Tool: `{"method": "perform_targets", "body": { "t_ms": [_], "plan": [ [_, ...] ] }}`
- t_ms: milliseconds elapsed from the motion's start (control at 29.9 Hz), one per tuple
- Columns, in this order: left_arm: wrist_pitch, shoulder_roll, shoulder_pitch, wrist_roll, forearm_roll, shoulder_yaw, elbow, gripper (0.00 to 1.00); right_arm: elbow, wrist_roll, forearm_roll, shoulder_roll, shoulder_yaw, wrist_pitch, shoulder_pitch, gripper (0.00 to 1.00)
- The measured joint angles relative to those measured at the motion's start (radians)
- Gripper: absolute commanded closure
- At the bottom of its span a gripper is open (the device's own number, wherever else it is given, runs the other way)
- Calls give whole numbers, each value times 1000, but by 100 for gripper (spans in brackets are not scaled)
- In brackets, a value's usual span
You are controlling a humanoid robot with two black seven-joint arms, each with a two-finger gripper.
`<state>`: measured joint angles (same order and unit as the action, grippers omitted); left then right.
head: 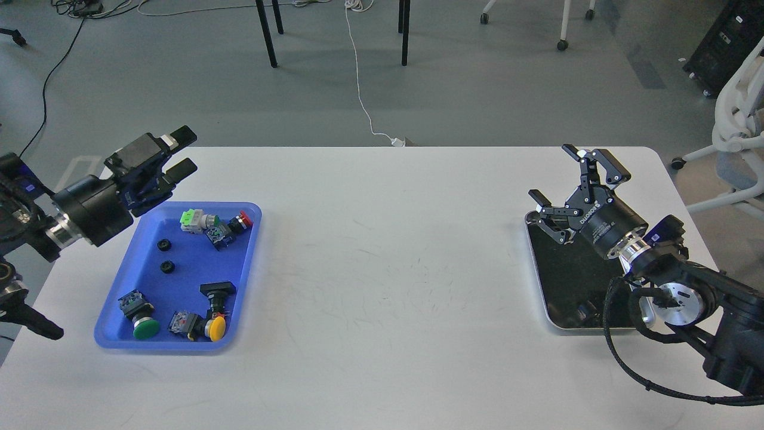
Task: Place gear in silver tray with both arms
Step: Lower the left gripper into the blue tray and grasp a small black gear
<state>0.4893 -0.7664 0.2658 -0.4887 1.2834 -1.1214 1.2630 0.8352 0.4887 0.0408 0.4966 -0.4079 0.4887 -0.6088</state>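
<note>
Two small black gears (163, 245) (168, 267) lie in the blue plastic tray (179, 343) at the left of the table. The silver tray (588, 328) sits at the right; its dark mirror-like bottom holds nothing I can make out. My left gripper (186, 150) is open and empty, raised beyond the blue tray's far left corner and pointing right. My right gripper (558, 179) is open and empty, above the silver tray's far edge.
The blue tray also holds push-button switches: a green one (145, 327), a yellow one (216, 327), a red one (243, 219) and a green-and-white block (191, 218). The white table (388, 269) lies between the trays. A chair (737, 137) stands off the right edge.
</note>
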Motion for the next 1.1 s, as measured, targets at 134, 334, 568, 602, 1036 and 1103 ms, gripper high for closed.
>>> {"method": "perform_targets", "body": {
  "t_ms": [134, 334, 568, 602, 1036, 1103],
  "plan": [
    [0, -91, 4, 0, 305, 18, 63, 2, -15, 0, -1, -3, 0, 0, -6, 1],
    [-67, -163, 51, -1, 759, 150, 29, 4, -22, 0, 0, -18, 1, 0, -8, 1],
    [-173, -161, 202, -1, 897, 445, -126, 14, -18, 0, 1, -10, 1, 0, -9, 1],
    [-184, -156, 217, 0, 898, 473, -144, 15, -18, 0, 1, -8, 1, 0, -8, 1],
    [-240, -60, 304, 0, 898, 633, -329, 23, -19, 0, 1, -16, 1, 0, -8, 1],
    [-241, -58, 306, 0, 898, 638, -336, 28, -20, 0, 1, -17, 1, 0, -9, 1]
  ]
}}
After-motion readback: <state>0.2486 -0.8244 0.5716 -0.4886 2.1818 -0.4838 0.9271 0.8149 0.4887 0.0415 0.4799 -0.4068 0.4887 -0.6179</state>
